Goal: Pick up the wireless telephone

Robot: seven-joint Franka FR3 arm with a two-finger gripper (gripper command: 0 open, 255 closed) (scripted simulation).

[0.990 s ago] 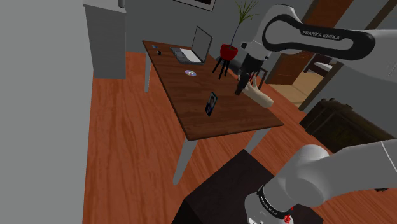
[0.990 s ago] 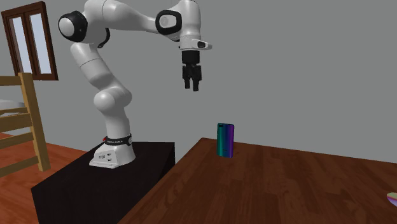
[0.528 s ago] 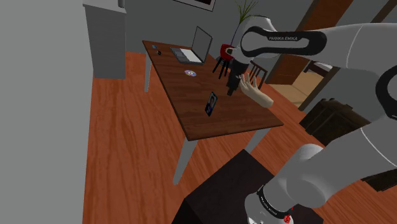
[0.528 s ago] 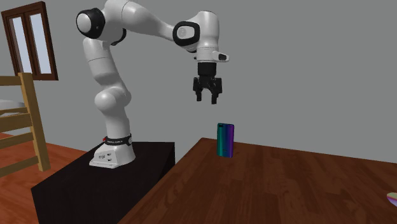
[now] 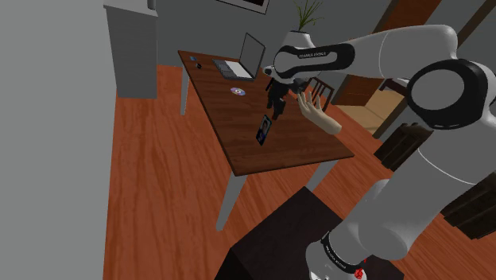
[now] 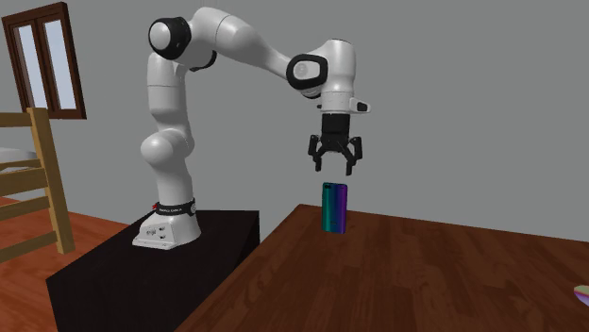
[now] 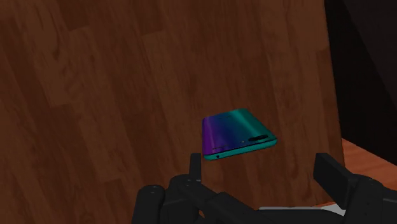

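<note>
Your all-black two-finger gripper (image 6: 334, 172), wide open and empty, hangs at 12 o'clock over the upright teal-purple slab phone (image 6: 334, 207); descend straight, straddle its narrow side edges, then close.

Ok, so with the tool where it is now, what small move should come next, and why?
Probably lower the tool straight down. It hangs open just above the phone, which stands upright on the table; the phone is not yet between the jaws, so closing now would likely catch nothing.
</note>
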